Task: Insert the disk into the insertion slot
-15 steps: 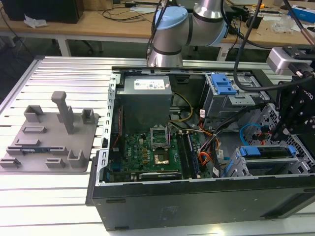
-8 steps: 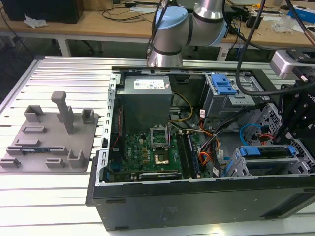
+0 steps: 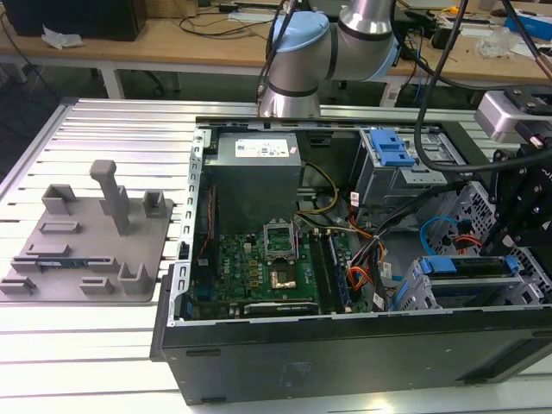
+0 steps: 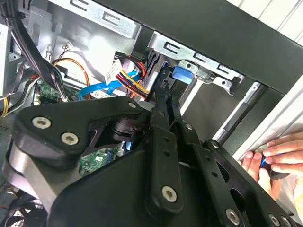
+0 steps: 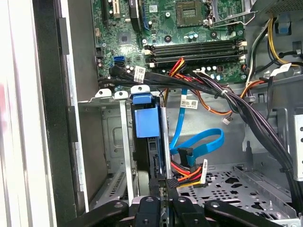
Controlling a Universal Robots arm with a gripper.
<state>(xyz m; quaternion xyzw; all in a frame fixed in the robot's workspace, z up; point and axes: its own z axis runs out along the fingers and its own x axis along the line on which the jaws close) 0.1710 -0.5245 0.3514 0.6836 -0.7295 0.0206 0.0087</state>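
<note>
Slatted aluminium table carries open computer case; grey fixture plate lies beside it, apart.

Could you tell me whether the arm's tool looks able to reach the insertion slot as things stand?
Probably yes: the tool is right at the insertion slot, in line with the blue-framed disk standing in it, and the blue cable hangs beside, not across.

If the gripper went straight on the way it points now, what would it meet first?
Probably the disk, whose blue carrier stands right ahead of the gripper at the insertion slot. Depth is unclear, so they may already touch.
</note>
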